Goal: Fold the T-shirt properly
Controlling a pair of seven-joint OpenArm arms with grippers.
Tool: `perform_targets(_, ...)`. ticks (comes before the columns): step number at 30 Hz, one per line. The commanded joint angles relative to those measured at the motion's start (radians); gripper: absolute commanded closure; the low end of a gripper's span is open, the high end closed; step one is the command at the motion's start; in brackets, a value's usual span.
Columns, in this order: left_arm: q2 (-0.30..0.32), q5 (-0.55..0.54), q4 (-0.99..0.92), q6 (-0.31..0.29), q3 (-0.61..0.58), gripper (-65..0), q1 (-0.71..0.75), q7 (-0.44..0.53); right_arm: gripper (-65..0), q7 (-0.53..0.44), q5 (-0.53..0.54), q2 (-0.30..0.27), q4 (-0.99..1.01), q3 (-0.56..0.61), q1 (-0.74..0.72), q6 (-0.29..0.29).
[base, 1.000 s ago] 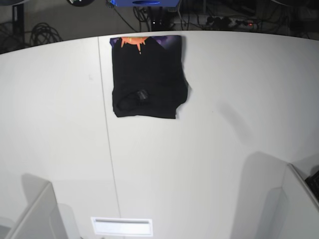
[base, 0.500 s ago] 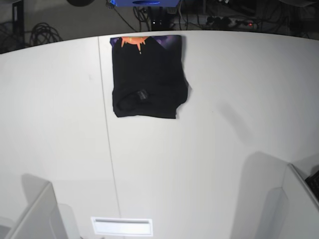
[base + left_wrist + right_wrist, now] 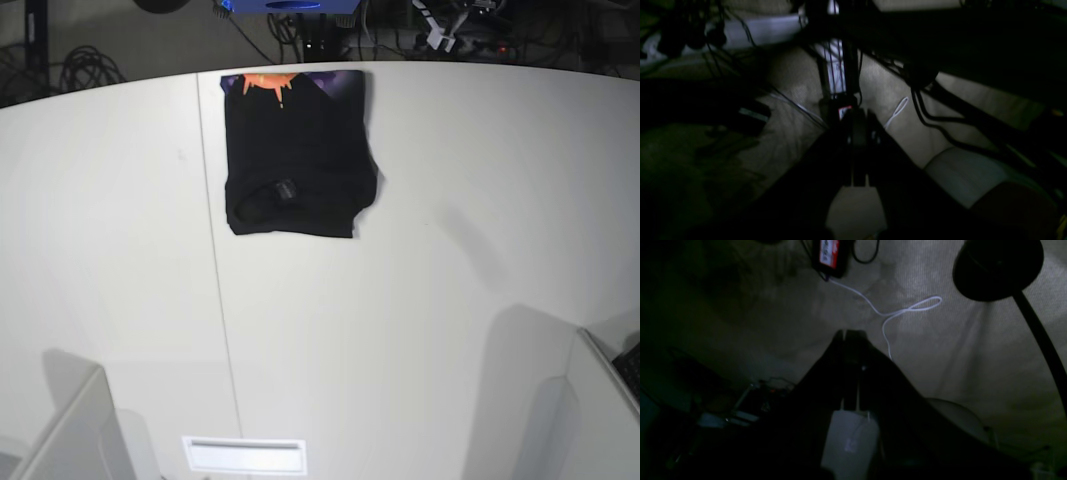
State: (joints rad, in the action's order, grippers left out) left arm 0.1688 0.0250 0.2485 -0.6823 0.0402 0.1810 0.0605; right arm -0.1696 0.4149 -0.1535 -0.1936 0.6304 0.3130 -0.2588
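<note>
Left hand (image 3: 858,133) clenched, empty; right hand (image 3: 850,350) clenched, empty, over floor.

Left gripper (image 3: 858,133), right gripper (image 3: 850,350): black, tapered, wedge-shaped.

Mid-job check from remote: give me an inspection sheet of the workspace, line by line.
Surface: white table, a seam running down its left part.
Job's things: T-shirt lies folded into a compact rectangle at the far edge, orange and purple print showing along its far side.
Clutter: nothing seen on the table.
Grippers: left gripper shut, empty; right gripper shut, empty; both face the floor, away from the table.
Cables: white cable looped on the floor; dark cables behind the table.
Surroundings: dim carpeted floor.
</note>
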Motion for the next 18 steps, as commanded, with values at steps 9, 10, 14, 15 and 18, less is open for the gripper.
perform_targets(9, 0.005, 0.002, -0.004, -0.016, -0.213, 0.0, -0.005, -0.009, 0.0, -0.009, 0.019, 0.028, 0.004, -0.034, 0.004, -0.003)
perform_targets(10, 0.005, 0.005, -0.004, -0.016, -0.210, 0.0, -0.007, -0.009, 0.0, -0.012, 0.037, 0.036, 0.004, -0.067, 0.004, -0.003)
perform_targets(14, 0.005, -0.001, -0.002, -0.016, -0.210, 0.0, -0.010, -0.009, 0.0, -0.097, 0.063, 0.044, 0.004, -0.194, 0.016, -0.003)
perform_targets(15, 0.005, -0.001, -0.002, -0.016, -0.210, 0.0, -0.015, -0.009, 0.0, -0.114, 0.063, 0.044, 0.004, -0.208, 0.019, -0.003)
perform_targets(18, 0.005, -0.001, -0.002, -0.016, -0.213, 0.0, -0.019, -0.009, 0.0, -0.147, 0.063, 0.036, 0.004, -0.211, 0.019, -0.003)
